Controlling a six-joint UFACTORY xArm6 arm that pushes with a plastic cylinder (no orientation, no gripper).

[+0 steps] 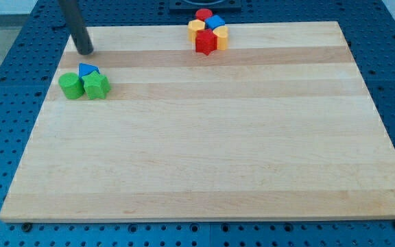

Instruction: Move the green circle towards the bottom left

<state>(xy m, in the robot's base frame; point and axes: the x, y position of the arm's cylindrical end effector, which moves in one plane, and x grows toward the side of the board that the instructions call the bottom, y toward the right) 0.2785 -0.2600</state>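
Green circle [70, 86] sits near the board's [204, 165] upper-left edge, touching the green star [97, 86], so we judge the push toward the bottom left hardly begun, with my tip [86, 51] bare and apart above it.

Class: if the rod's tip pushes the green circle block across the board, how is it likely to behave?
The green circle looks squat, so it will probably slide rather than tip. The wooden board looks smooth, so it likely moves easily. Its round side may let it slip off my tip, and the touching green star could get nudged.
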